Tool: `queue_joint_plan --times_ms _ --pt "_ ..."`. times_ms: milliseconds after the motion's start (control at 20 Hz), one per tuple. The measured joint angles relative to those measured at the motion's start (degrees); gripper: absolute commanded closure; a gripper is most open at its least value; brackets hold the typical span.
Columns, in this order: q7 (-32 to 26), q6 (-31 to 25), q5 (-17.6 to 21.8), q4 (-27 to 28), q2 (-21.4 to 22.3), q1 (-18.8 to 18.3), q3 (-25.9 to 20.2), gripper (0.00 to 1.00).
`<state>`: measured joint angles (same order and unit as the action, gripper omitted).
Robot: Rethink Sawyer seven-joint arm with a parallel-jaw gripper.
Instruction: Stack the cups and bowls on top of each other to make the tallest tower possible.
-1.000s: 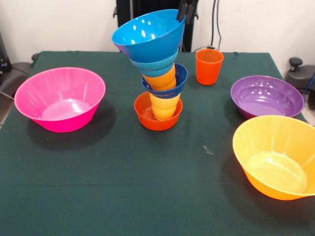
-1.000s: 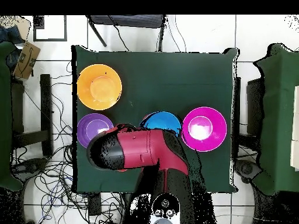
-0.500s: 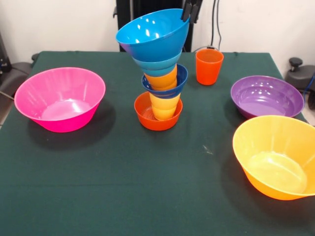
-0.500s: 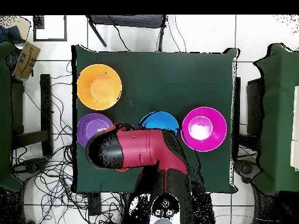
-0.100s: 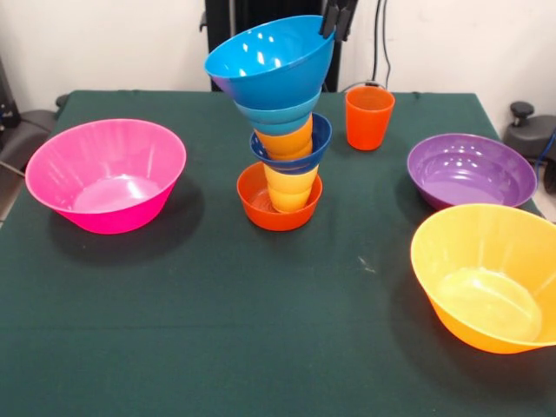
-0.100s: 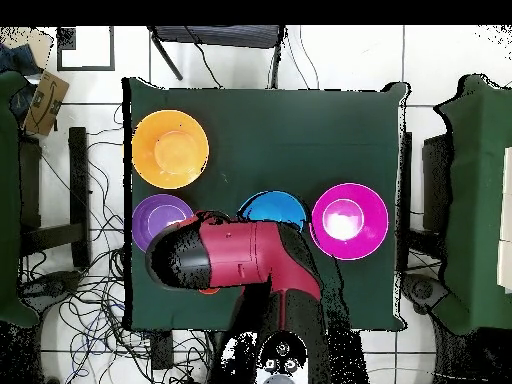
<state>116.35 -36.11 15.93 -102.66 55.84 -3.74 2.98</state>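
The tower stands mid-table: a small orange-red bowl at the base, then a yellow cup, a dark blue bowl, a light orange cup and a cyan bowl. A medium blue bowl rests tilted on top. My gripper is shut on its far right rim. A darker red-orange cup stands alone behind the tower. In the overhead view my arm hides the tower, and only part of the blue bowl shows.
A large pink bowl sits to the left of the tower. A purple bowl and a large yellow-orange bowl sit to the right. The overhead view shows the pink bowl, purple bowl and yellow-orange bowl.
The blue bowl and my gripper shifted slightly right between the two earlier frames. Nothing has moved since.
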Motion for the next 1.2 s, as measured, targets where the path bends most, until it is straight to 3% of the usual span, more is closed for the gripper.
queue_joint_plan --times_ms 550,600,1200 --pt "0.0 0.0 -0.2 0.0 0.0 0.0 0.0 1.0" --pt "0.0 0.0 -0.2 0.0 0.0 0.0 0.0 0.0" --pt "0.0 0.0 -0.5 0.0 0.0 0.0 0.0 0.0"
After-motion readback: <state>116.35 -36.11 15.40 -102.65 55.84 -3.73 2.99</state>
